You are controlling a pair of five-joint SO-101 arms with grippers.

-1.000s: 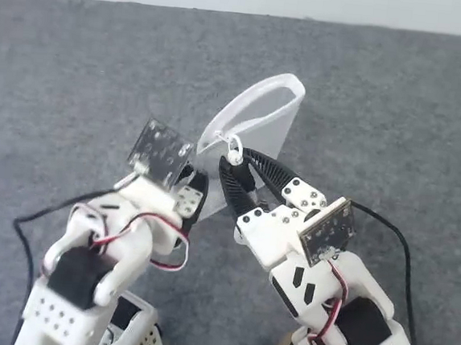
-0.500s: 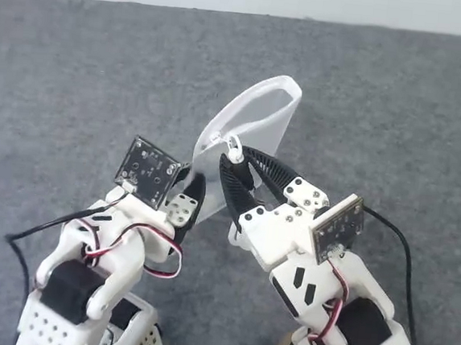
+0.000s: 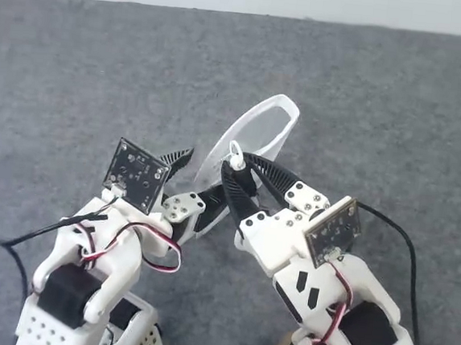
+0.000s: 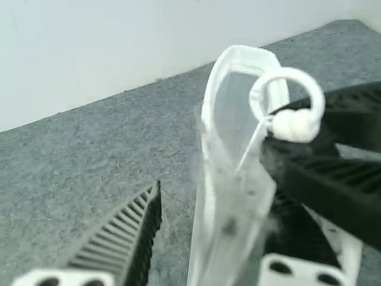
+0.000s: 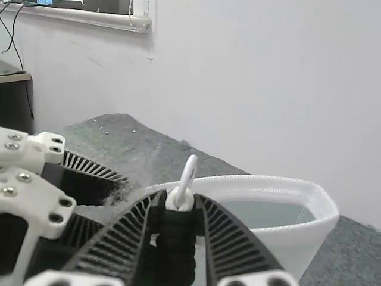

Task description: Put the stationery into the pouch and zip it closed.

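Your right gripper [image 3: 235, 171] is closed on the white ring pull [image 3: 236, 150] of the zip, at the near end of the clear pouch [image 3: 258, 130]. The pouch stands up between the two arms above the grey worktop [image 3: 398, 106], and its mouth gapes open at the far end. Your left gripper [image 3: 199, 184] is spread wide, with one finger on each side of the pouch's lower edge, and I cannot tell if either finger touches it.
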